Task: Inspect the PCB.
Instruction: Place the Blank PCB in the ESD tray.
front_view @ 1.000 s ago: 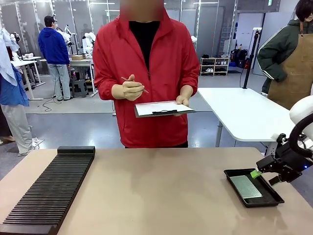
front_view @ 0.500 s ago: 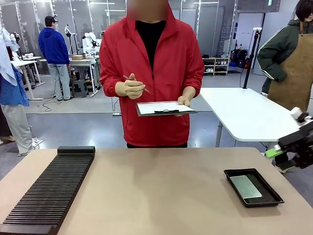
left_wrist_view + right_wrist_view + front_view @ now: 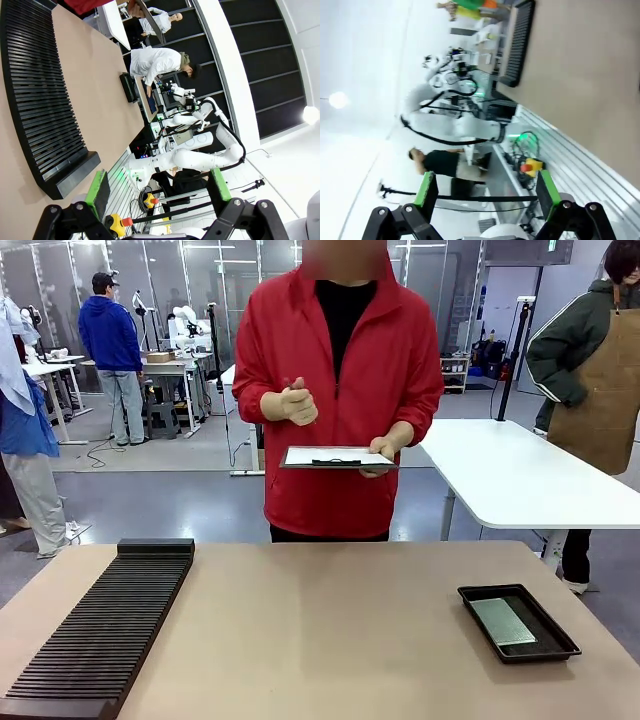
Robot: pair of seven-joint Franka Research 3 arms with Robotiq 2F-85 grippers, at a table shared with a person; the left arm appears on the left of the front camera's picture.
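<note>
1 PCB (image 3: 503,621) in black tray (image 3: 560,635), no pincer near.

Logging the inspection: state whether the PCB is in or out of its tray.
In. The PCB lies flat inside the shallow black tray on the table.

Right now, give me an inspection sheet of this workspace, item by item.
Surface: tan table, bare in the middle.
Job's things: PCB flat in the black tray, near right.
Clutter: black slotted rack along the left edge.
Grippers: left gripper and right gripper open, empty, off the table.
Cables: nothing seen on the table.
Surroundings: person in red with clipboard and pen across the table.
</note>
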